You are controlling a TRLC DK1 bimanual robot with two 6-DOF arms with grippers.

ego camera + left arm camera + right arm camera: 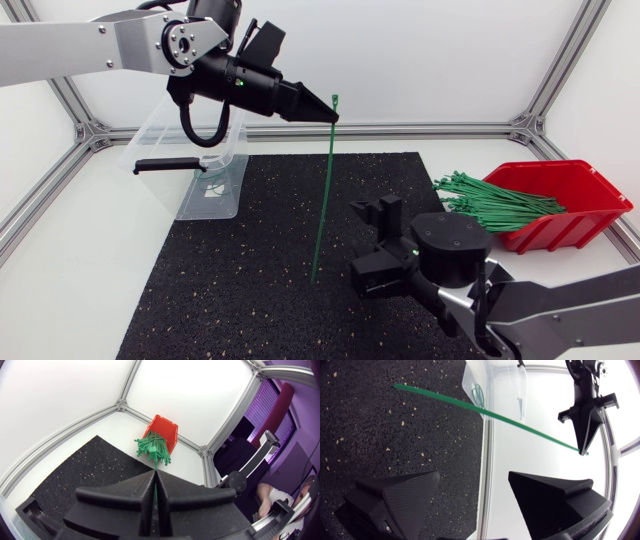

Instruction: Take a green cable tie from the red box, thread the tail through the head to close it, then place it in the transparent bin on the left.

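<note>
Currently, the bin [160,135] stands at the left rear corner of the mat [200,300], open to receive the finished tie. A green loop [478,392] appears to lie in it.

The left gripper [325,112] is raised just right of the bin, above the mat's rear edge. Its fingers [135,497] are pressed together on the tie [325,190], pinching it just below the head. This grip likely keeps the head exposed and lets the tail hang straight down. Whether the tail end touches the mat cannot be told.

The right gripper [366,245] sits low over the mat, just right of the tail's lower part. Its fingers [400,500] are spread wide and hold nothing. This position probably prepares it to catch the tail and bend it up toward the head. Threading is not yet done.

The box [580,195] stands at the right, off the mat. The spare ties [490,200] spill over its lip toward the mat, near the right arm.
</note>
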